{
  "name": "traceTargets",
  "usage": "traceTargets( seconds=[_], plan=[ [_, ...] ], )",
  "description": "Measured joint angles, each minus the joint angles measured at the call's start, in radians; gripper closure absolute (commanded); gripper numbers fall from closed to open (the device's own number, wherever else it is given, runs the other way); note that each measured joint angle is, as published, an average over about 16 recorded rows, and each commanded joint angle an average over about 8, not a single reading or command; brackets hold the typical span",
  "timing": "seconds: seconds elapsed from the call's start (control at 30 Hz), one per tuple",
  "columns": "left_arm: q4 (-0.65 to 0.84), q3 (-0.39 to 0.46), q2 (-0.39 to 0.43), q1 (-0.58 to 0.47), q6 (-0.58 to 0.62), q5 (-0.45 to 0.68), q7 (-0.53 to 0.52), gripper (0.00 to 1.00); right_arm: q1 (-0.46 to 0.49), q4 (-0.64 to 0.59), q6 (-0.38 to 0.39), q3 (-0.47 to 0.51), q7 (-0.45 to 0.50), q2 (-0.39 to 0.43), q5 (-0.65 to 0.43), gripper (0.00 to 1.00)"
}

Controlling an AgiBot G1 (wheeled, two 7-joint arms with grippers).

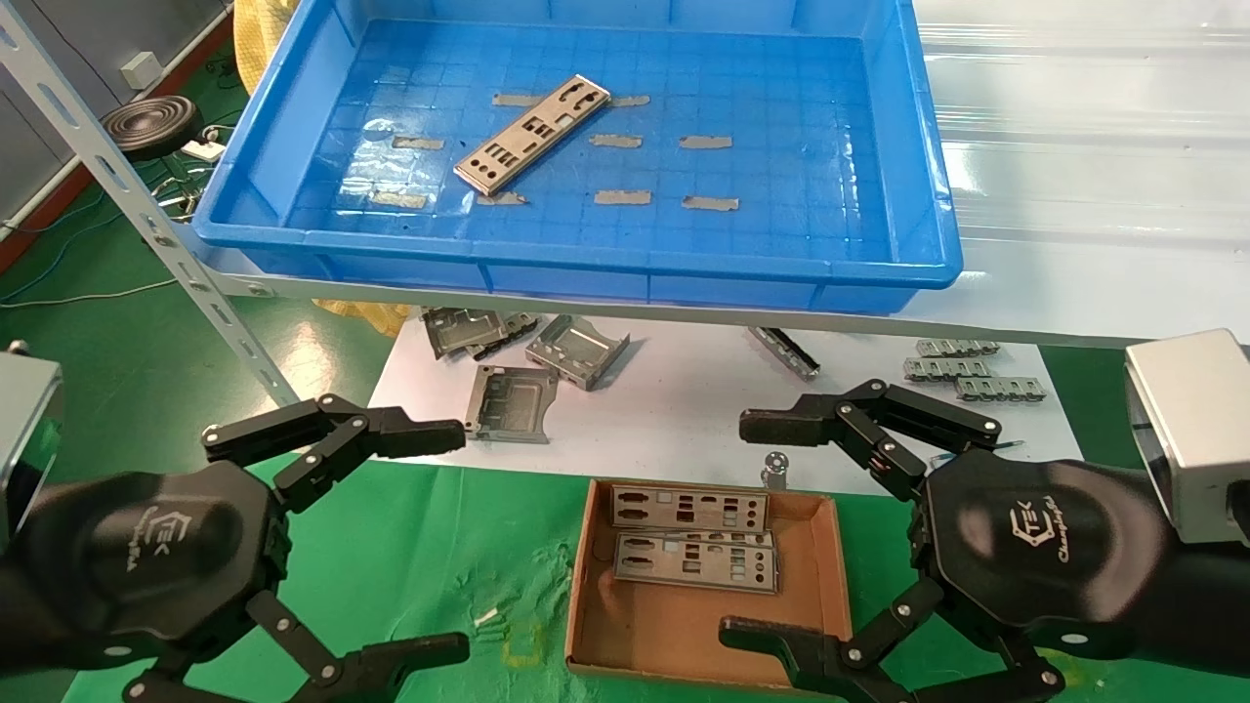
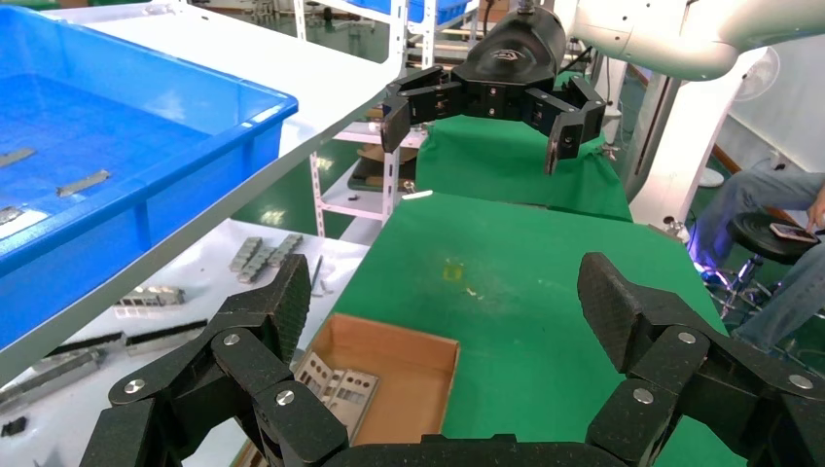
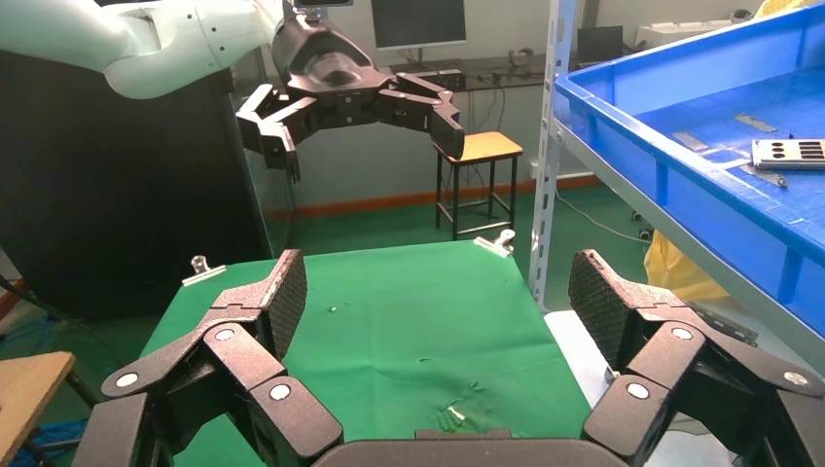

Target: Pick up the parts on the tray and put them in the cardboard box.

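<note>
Left tool point(image 1: 444, 542) spread, right tool point(image 1: 752, 527) spread, empty

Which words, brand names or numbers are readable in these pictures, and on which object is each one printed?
"TEK": white logo on the left gripper housing, head view.
"TEK": same logo on the right gripper housing.
Cursive line under each logo: too blurred to read.
The parts, the tray and the cardboard box show no text.

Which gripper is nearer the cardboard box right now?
Right. The right gripper hangs open over the cardboard box's right edge, one finger past its near wall. The left gripper, also open, hovers over the green cloth, apart from the box's left wall.
</note>
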Motion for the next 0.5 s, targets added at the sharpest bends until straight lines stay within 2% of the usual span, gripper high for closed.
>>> traceTargets(
  seconds=[0.5],
  plan=[
    [0.001, 0.001, 0.001, -0.001, 0.000, 0.000, 0.001, 0.00, 0.000, 0.000, 0.000, 0.000, 0.000, 0.000, 0.000, 0.00]
  ],
)
